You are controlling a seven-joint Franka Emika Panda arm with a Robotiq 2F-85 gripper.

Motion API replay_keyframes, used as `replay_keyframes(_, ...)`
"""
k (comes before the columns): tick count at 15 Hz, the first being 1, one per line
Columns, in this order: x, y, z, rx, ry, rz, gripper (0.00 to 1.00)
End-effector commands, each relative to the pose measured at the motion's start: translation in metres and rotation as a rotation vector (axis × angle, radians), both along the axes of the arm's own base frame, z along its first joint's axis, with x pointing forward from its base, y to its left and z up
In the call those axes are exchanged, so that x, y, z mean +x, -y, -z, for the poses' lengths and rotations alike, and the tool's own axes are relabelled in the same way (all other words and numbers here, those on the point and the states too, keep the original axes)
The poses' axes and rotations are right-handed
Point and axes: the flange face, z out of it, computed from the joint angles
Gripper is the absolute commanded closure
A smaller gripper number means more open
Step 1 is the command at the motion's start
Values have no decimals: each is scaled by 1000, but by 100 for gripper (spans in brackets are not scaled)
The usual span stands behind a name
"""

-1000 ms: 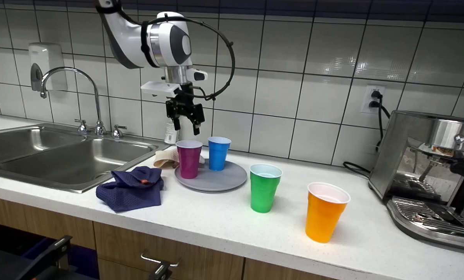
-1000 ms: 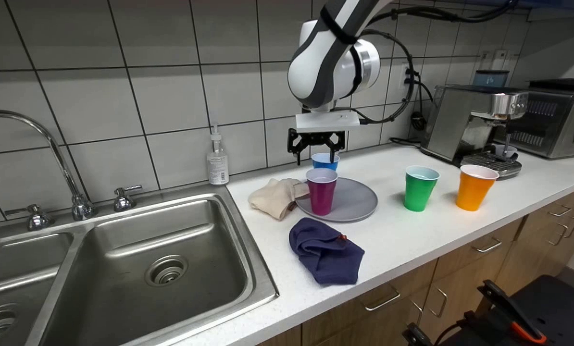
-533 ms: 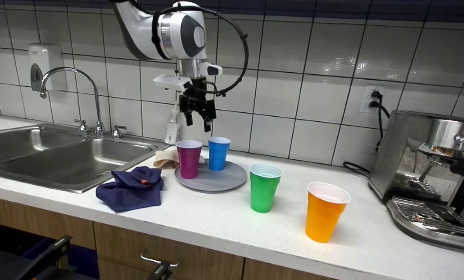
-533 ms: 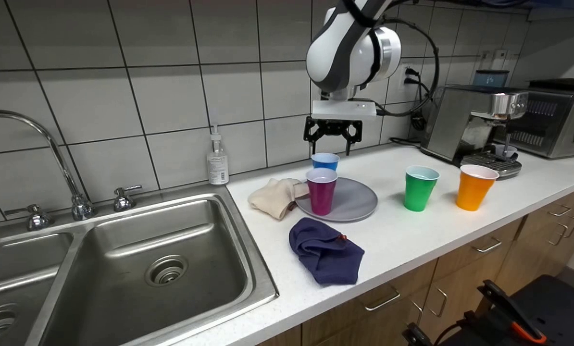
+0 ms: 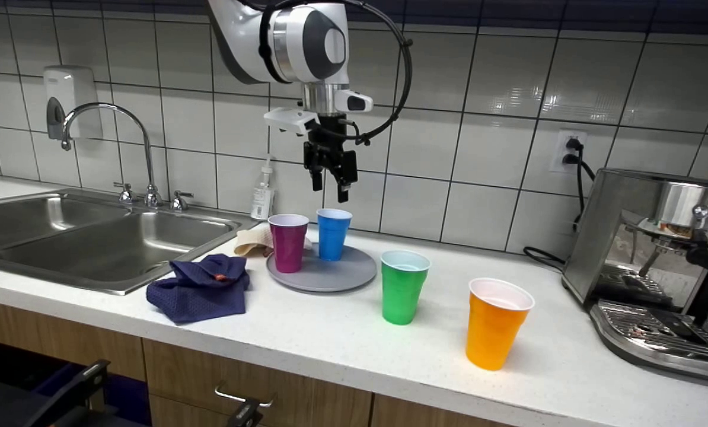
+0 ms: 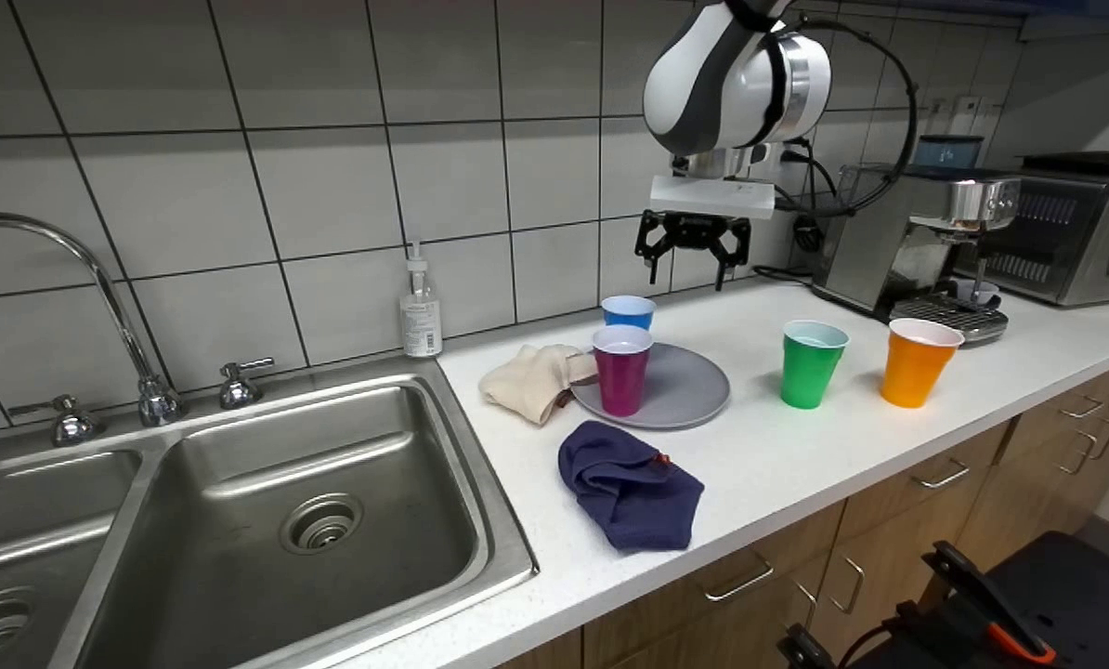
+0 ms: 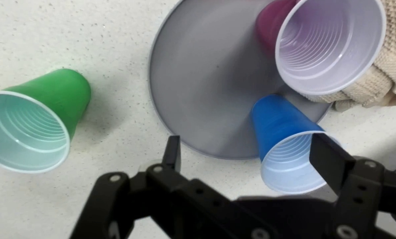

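Wrist view — claw (image 7: 246, 147) near cup (image 7: 276, 126) (blue)

Wrist view | green cup (image 7: 40, 121): edge-cropped | blue cup (image 7: 284, 144): partly hidden

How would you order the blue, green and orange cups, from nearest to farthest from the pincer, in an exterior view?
1. Blue cup: on the plate, lower than the pincer.
2. Green cup: on the counter, right of the plate.
3. Orange cup: farther right on the counter.
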Motion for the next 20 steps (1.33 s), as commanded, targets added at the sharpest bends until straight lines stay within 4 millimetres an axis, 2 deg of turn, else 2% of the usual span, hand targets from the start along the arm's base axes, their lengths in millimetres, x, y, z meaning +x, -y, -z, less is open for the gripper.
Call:
replay_keyframes(1, -10, 22, -9, 13, -9, 80, 0)
replay_keyframes(10, -24, 76, 2, 10, -33, 215, 0)
replay_keyframes(15, -29, 96, 10, -1, -39, 329, 0)
replay_keyframes(20, -30, 110, 27, 10, -61, 477, 0)
